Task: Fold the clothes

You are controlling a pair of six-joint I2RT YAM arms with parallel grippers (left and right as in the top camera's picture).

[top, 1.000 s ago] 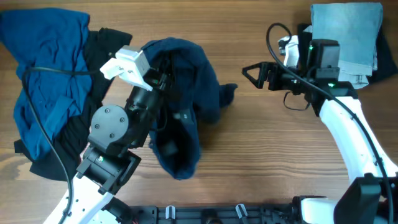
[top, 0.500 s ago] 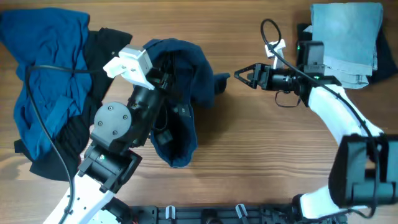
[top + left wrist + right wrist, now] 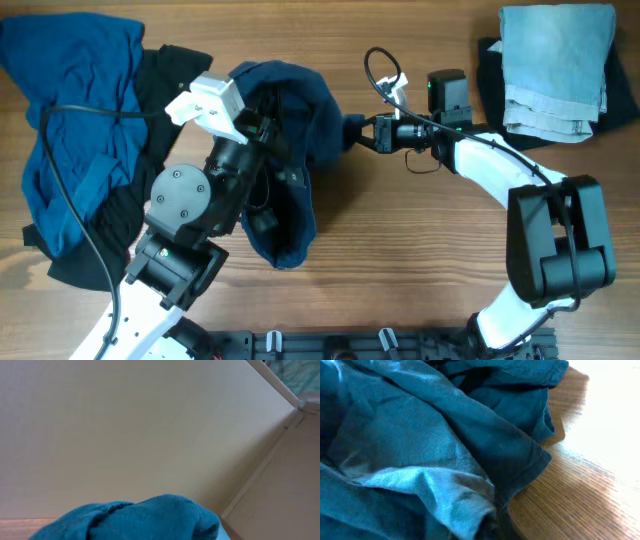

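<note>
The wooden table (image 3: pixel 430 270) fills the overhead view. In its upper left a bright blue garment (image 3: pixel 70 130) lies loose and crumpled, with black cloth (image 3: pixel 165 65) partly under it; both look not yet folded. In the upper middle is the navy garment (image 3: pixel 305 100), bunched and draped over the end of the left arm (image 3: pixel 180 210), hanging towards the lower middle of the frame. In the upper right corner a pale denim pile (image 3: pixel 555 60) lies flat and neat, and I judge it already folded. The left gripper (image 3: pixel 262 130) is buried in the navy folds. Its own view shows only a hump of cloth at the bottom edge and a plain wall (image 3: pixel 125 425), no fingers, but it is clamped shut. The right gripper (image 3: pixel 350 132) is at the right edge of the navy garment, touching it or very near. Its own view is filled with the cloth and a hem corner (image 3: pixel 537 457) resting on the wood, but no fingers show; the gripper is nearly shut and still closing. I think the step in hand is to spread this garment between the two arms before the first fold. The next move calls for a firm pinch on that hem corner, and then a pull to the right to flatten the cloth.
</note>
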